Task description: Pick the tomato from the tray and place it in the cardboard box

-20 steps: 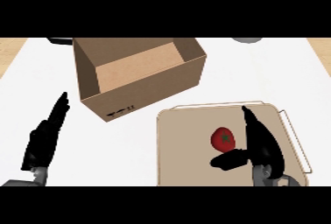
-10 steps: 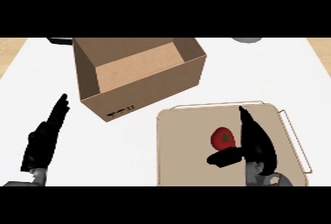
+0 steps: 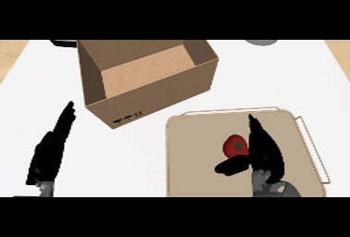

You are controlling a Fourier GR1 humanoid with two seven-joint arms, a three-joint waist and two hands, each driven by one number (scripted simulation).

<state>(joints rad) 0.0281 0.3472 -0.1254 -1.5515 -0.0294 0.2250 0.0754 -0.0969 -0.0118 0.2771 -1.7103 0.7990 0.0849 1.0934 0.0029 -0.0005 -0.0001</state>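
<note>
A red tomato with a dark stem spot lies on the beige tray at the lower right. My right hand stands open just to the tomato's right, fingers straight and pointing away, thumb spread below the tomato. The fingers touch or nearly touch the tomato's right side and hide a bit of it. The open cardboard box sits up and left of the tray, its inside showing. My left hand rests open at the lower left, fingers straight.
The tray has a thin raised rim and a handle on its right side. A grey round object shows at the top edge, and a dark object sits at the top left behind the box.
My right hand has shifted left, closer to the tomato, its thumb now under the tomato's lower edge. The left hand has shifted slightly right; the tomato and box have stayed put.
</note>
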